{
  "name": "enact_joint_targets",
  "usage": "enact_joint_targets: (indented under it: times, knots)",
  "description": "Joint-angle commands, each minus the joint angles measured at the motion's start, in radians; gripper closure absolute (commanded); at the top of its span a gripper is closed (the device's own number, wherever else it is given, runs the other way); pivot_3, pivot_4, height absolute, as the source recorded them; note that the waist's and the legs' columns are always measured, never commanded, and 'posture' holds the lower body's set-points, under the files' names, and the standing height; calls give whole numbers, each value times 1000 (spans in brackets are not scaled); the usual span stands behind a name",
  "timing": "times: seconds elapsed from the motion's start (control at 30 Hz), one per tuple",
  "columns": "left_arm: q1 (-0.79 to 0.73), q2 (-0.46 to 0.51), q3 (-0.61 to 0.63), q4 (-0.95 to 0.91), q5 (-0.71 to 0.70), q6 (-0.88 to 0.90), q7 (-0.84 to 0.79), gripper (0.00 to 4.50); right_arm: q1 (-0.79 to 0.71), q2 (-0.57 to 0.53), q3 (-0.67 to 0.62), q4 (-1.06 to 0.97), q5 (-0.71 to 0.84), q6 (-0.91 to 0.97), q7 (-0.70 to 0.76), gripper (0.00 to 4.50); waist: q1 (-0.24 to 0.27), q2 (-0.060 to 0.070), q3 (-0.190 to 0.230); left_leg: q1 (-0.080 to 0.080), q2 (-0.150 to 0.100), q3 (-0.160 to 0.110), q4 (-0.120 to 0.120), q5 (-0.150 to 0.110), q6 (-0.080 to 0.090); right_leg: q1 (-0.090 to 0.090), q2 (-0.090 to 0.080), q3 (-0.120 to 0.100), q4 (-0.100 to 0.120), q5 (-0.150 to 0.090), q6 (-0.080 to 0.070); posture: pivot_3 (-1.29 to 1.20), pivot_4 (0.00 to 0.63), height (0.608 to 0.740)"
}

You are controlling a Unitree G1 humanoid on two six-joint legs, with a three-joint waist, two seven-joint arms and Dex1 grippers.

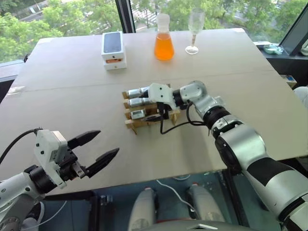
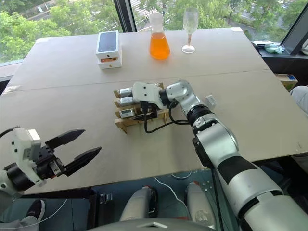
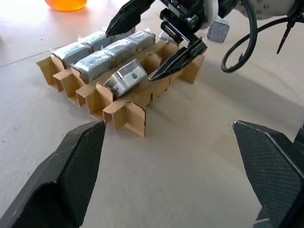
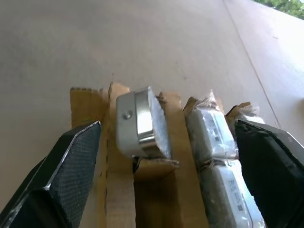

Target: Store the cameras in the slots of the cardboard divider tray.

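Note:
The cardboard divider tray [image 1: 132, 124] lies in the middle of the table. Several cameras [image 3: 102, 52] wrapped in clear film fill its two far rows. One bare silver camera [image 4: 137, 123] leans tilted in a slot of the third row. My right gripper [image 4: 167, 123] hovers over the tray, open, with its fingers wide on either side of the tilted camera and not touching it. Another small grey camera [image 2: 210, 101] lies on the table beyond the right arm. My left gripper [image 1: 108, 141] is open and holds nothing, near the table's front left, well short of the tray.
At the back of the table stand a white phone box [image 1: 113, 49], a flask of orange liquid [image 1: 164, 41] and a wine glass [image 1: 194, 29]. The table's front edge runs just under the left gripper. A black cable loops from the right wrist beside the tray.

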Motion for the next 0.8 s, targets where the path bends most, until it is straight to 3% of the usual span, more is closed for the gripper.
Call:
enact_joint_targets:
  times: [0.03,0.1,0.2,0.47,0.8]
  knots:
    - [1,10,5,-4,-10,-3,-7,53,-12,9,5,-24,-6,-20,-21,49,1,0,0,0,0,0,0,0,0,0,0,0,0,0,0,0,150,740]
    - [2,10,6,-4,-10,-4,-9,53,-13,12,5,-22,-7,-16,-25,49,1,0,0,0,0,0,0,0,0,0,0,0,0,0,0,0,150,740]
    - [8,7,10,-7,-10,-5,-10,53,-18,16,-1,-21,-5,-9,-37,770,1,0,0,0,0,0,0,0,0,0,0,0,0,0,0,0,150,740]
    - [18,1,13,-12,-11,-8,-6,53,-25,25,-3,-21,1,-7,4,4457,1,0,0,0,0,0,0,0,0,0,0,0,0,0,0,0,150,740]
    - [8,7,13,-7,-12,-8,-7,53,-65,33,-22,-24,19,26,62,4457,1,0,0,0,0,-1,0,0,0,0,0,0,0,0,0,0,150,740]
